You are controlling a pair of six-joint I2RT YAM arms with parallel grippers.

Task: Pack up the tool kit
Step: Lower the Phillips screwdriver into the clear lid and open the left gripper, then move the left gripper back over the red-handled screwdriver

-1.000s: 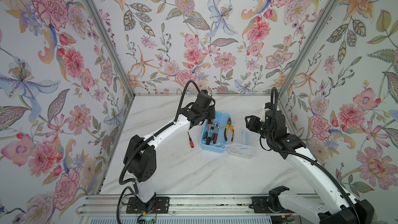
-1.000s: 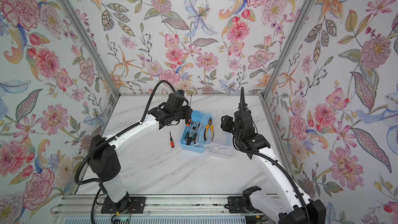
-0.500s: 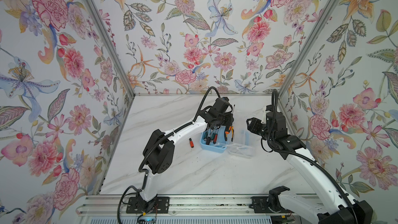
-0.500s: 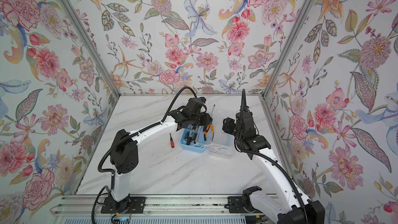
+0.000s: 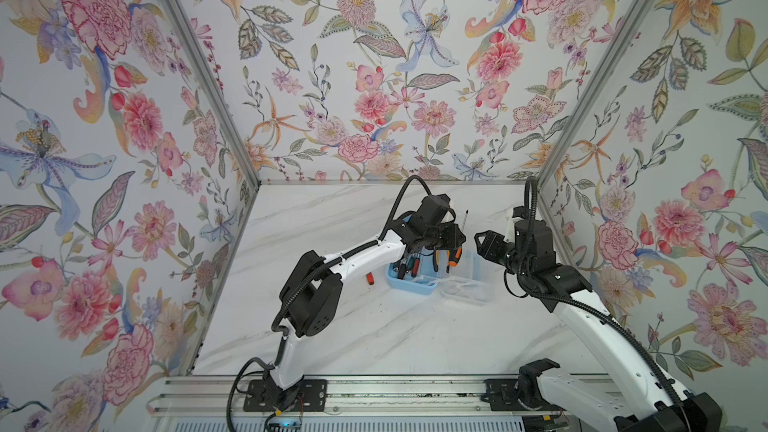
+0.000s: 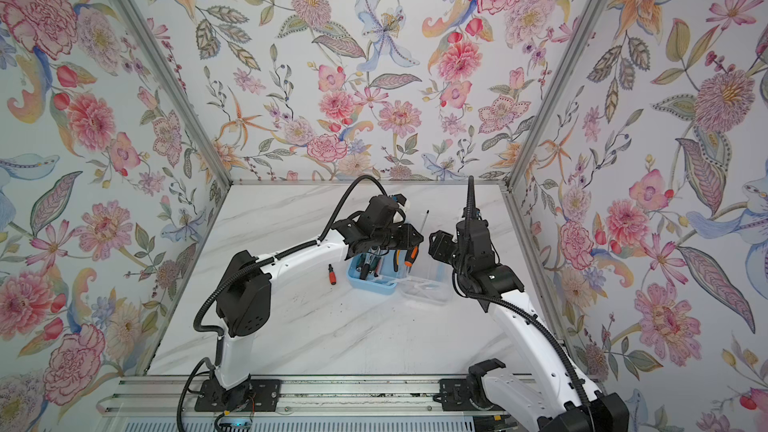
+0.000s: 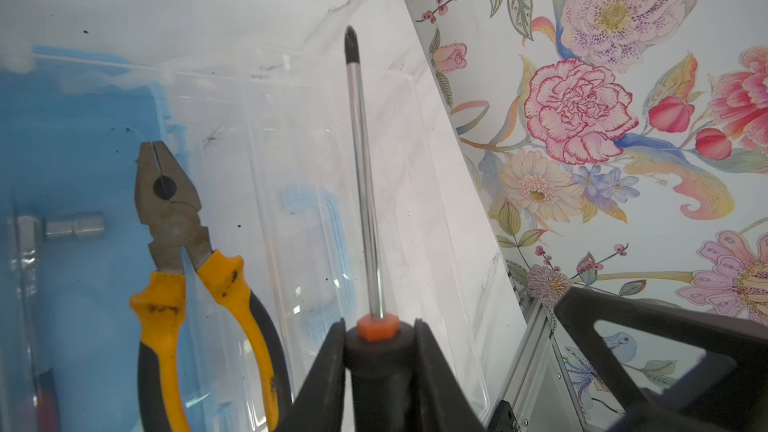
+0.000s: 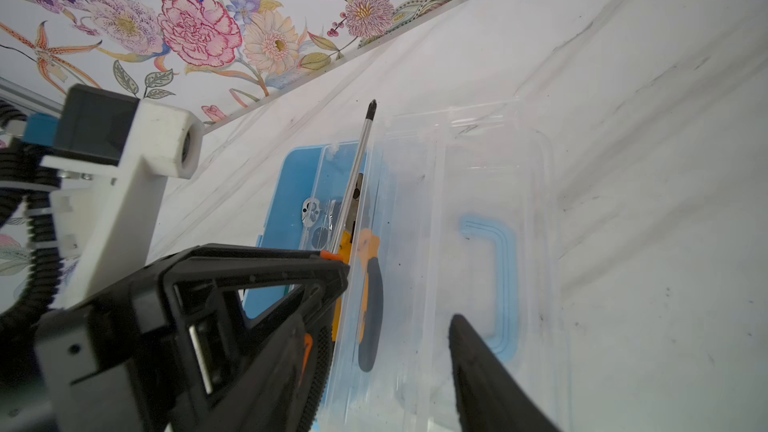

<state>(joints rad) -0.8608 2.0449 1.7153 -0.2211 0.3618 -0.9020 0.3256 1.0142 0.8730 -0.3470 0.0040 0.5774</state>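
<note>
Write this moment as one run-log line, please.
left jaws: shut on long screwdriver, over open tool kit | right jaws: open, empty | pliers: inside kit | short screwdriver: on table

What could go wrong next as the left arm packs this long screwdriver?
1. The left gripper holds the long screwdriver over the clear lid, not the blue tray; released here, it may land in the lid.
2. The open right gripper hangs close by, so the arms might collide.
3. A small screwdriver lying on the table could be missed.
</note>
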